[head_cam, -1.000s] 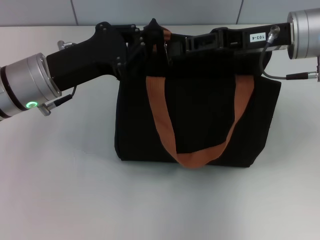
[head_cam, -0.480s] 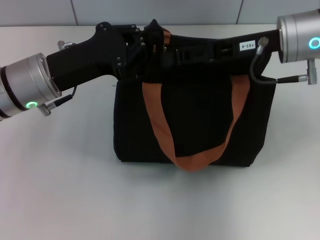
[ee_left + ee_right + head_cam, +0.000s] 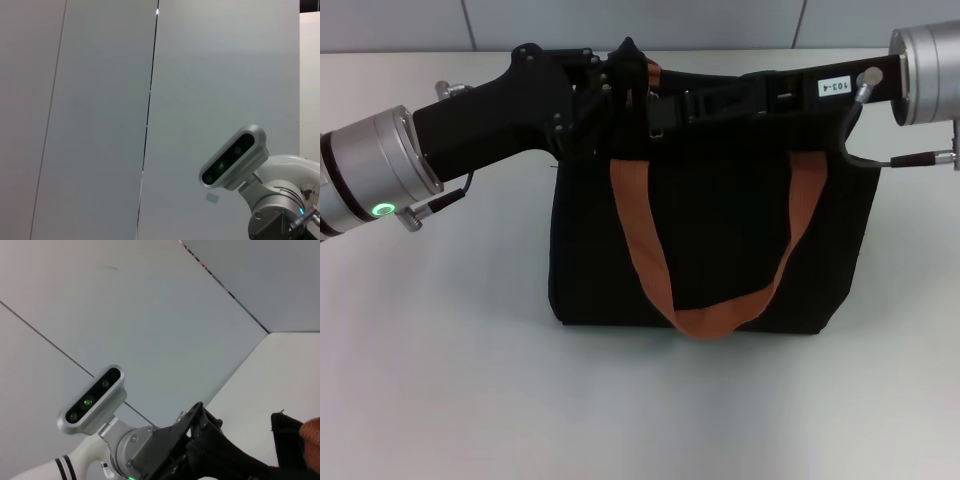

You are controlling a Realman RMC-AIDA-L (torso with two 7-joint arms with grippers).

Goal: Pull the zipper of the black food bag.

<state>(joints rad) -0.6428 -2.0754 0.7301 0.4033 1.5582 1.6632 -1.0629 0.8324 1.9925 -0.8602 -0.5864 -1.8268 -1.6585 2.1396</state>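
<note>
Black food bag [image 3: 720, 240] upright mid-desk [image 3: 440, 380]. Left gripper [image 3: 620, 85] pins the top corner, right gripper [image 3: 670, 108] at the zipper [image 3: 658, 118]; finger state: left closed, right cannot tell. Soft fabric, tiny slippery tab: pinch it squarely.

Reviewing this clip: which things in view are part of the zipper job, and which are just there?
Part of the job:
black food bag, standing on the table
zipper on the bag's top edge
left gripper at the bag's top left corner
right gripper reaching along the top from the right

Just there:
white table
grey wall panels
</note>
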